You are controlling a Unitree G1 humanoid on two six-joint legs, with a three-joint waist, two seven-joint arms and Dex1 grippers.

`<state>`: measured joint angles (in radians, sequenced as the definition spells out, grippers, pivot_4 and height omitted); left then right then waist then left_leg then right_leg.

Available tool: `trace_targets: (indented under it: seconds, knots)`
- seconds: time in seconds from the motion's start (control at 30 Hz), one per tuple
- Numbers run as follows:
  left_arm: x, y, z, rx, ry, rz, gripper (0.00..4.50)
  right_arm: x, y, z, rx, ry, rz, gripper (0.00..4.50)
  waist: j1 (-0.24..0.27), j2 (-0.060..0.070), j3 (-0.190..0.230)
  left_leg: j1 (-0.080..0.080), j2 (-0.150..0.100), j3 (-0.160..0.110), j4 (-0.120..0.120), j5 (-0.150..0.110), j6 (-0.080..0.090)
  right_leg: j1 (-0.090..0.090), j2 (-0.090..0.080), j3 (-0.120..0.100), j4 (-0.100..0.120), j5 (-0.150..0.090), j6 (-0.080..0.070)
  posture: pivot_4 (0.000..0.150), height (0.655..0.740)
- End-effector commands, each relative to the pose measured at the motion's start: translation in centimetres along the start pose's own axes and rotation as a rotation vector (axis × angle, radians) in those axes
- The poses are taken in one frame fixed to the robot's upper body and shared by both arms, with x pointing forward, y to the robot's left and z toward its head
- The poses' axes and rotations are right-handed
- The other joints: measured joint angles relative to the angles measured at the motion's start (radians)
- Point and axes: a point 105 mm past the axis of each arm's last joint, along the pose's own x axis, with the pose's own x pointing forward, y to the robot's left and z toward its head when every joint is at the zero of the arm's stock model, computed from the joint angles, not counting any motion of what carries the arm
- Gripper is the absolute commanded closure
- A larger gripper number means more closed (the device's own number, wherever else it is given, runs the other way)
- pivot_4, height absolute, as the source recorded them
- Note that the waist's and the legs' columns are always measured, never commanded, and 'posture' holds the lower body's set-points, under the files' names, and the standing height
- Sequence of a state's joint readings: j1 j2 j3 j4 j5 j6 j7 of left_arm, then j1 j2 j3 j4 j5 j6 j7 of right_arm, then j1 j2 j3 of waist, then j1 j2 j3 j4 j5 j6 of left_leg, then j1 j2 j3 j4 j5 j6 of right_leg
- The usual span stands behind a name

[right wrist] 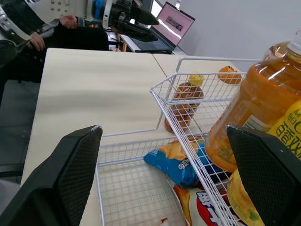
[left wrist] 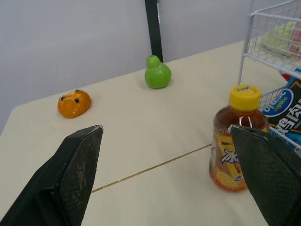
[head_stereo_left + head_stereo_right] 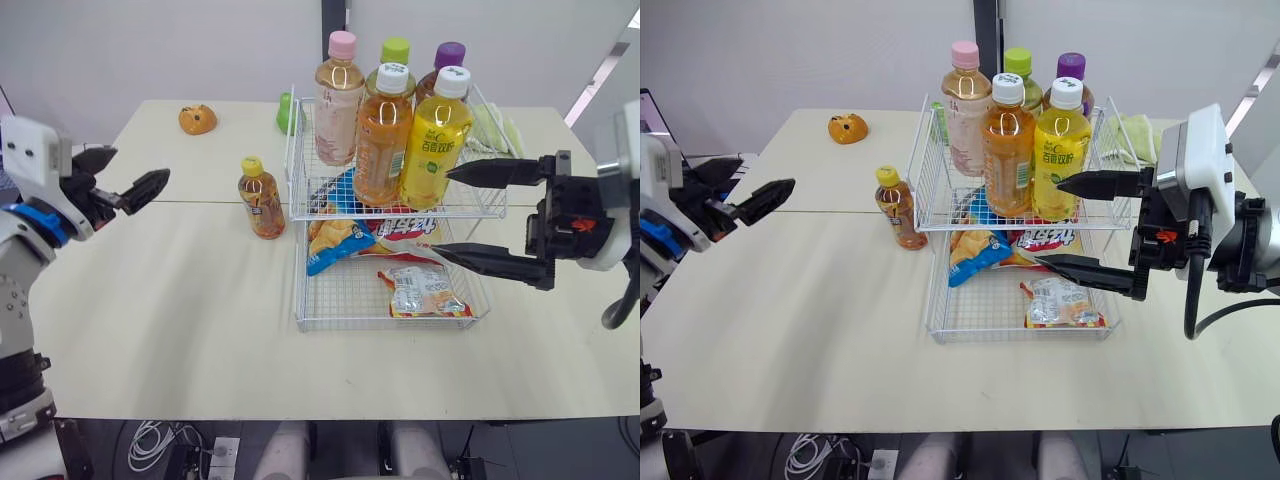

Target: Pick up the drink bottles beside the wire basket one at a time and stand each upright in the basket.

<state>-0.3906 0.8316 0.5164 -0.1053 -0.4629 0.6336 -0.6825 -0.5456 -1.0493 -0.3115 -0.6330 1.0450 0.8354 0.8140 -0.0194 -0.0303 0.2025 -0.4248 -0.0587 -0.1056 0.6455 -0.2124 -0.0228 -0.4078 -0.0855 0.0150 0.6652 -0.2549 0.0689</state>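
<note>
A small amber tea bottle with a yellow cap stands upright on the table, just left of the two-tier wire basket. The basket's upper tier holds several tall bottles upright, among them an orange one and a yellow one. My left gripper hovers open well to the left of the tea bottle, pointing at it; the left wrist view has the tea bottle beside one finger. My right gripper is open at the basket's right front, its upper finger close to the yellow bottle, holding nothing.
Snack packets lie in the lower tier. An orange toy and a green pear toy sit at the table's back left. A green cloth lies behind the basket. A person's hand and a laptop are beyond the table.
</note>
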Motion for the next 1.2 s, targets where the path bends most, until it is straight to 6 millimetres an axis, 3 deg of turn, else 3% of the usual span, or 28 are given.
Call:
trace_targets:
  seconds: [0.03, 0.23, 0.6, 0.97, 1.2]
  knots:
    - [-0.6, 0.3, 1.3, 0.068, -0.052, 0.032, 0.03, -0.4, 0.0, 1.2, -0.065, -0.031, -0.031, 0.0, 0.0, 0.0, 0.0, 0.0, 0.0, 0.0, 0.0, 0.0, 0.0, 0.0, 0.0, 0.0, 0.0, 0.0, 0.0, 0.15, 0.74]
    - [0.7, -1.3, 0.2, 0.022, -0.052, -0.033, 0.03, -0.4, 0.0, 1.2, -0.06, -0.038, -0.047, 0.0, 0.002, 0.0, 0.0, 0.0, 0.0, 0.001, 0.0, 0.0, 0.0, 0.0, 0.0, 0.0, 0.0, 0.0, 0.0, 0.15, 0.74]
    - [6.8, -7.1, 1.0, -0.122, -0.104, -0.14, 0.03, -0.7, 0.0, 1.4, -0.06, -0.021, -0.063, 0.0, 0.016, -0.001, 0.0, 0.0, -0.001, 0.001, 0.0, 0.0, 0.0, 0.001, 0.001, -0.001, 0.0, 0.0, 0.0, 0.15, 0.74]
    - [11.3, -9.1, 1.4, -0.129, -0.064, -0.083, 0.03, -0.7, 0.4, 1.2, -0.057, -0.01, -0.053, 0.0, 0.016, -0.001, -0.001, 0.0, -0.001, 0.001, 0.001, 0.0, 0.0, 0.001, 0.001, 0.0, 0.0, 0.0, 0.0, 0.15, 0.74]
    - [11.8, -8.7, 0.7, -0.137, -0.045, -0.037, 0.03, -0.7, 0.5, 1.2, -0.055, -0.009, -0.052, 0.0, 0.014, -0.001, -0.001, 0.0, -0.001, 0.001, 0.0, 0.0, 0.0, 0.001, 0.001, 0.0, 0.0, 0.0, 0.0, 0.15, 0.74]
